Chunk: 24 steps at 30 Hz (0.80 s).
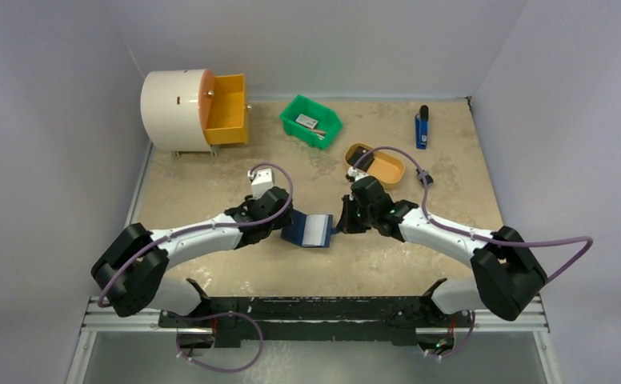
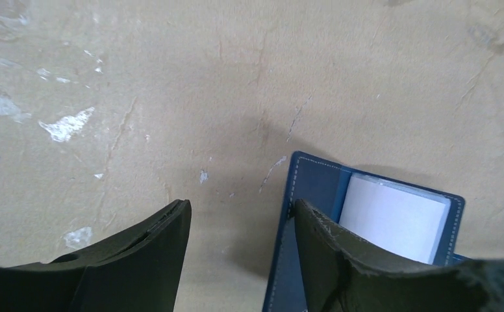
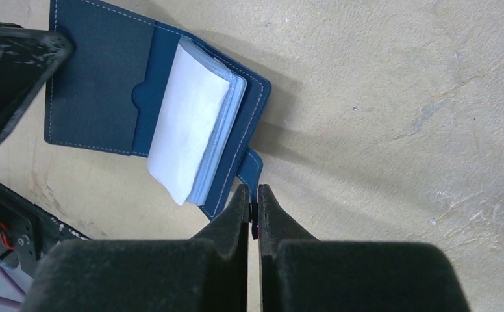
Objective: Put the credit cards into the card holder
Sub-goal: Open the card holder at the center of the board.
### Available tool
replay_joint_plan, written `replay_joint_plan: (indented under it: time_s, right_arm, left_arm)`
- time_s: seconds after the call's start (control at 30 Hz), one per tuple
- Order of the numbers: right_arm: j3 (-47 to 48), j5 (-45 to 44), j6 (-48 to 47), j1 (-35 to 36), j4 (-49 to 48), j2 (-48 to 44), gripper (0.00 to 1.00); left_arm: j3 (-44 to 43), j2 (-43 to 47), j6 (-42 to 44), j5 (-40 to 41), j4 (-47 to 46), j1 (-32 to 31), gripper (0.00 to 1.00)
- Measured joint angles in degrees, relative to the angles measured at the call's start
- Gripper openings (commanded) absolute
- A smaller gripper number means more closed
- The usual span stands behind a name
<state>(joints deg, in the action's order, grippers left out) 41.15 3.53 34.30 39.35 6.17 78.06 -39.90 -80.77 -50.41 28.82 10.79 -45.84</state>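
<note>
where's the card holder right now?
Top view: the card holder lies open at the centre of the table, left claw open over its left flap, right claw shut on its right-edge tab.

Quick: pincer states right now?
Left pincer: open, empty.
Right pincer: closed on the snap tab of the card holder.

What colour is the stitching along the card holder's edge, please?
Pale, whitish stitching on the navy-blue card holder; it shows best in the right wrist view.
</note>
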Motion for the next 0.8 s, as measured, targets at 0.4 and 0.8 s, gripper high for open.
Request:
replay_joint_plan:
  time_s: [0.4,0.8]
  right_arm:
    - [3.1,-1.5,-1.5,0.0,0.7,0.0,0.00]
    - [3.2,-1.5,-2.0,0.0,0.8,0.6,0.00]
  left_arm:
    - [-1.2,12.7,-0.2,-3.0,-0.7,0.0,0.58]
    - [-3.0,2.3,-2.0,-16.8,-12.5,-1.2,0.52]
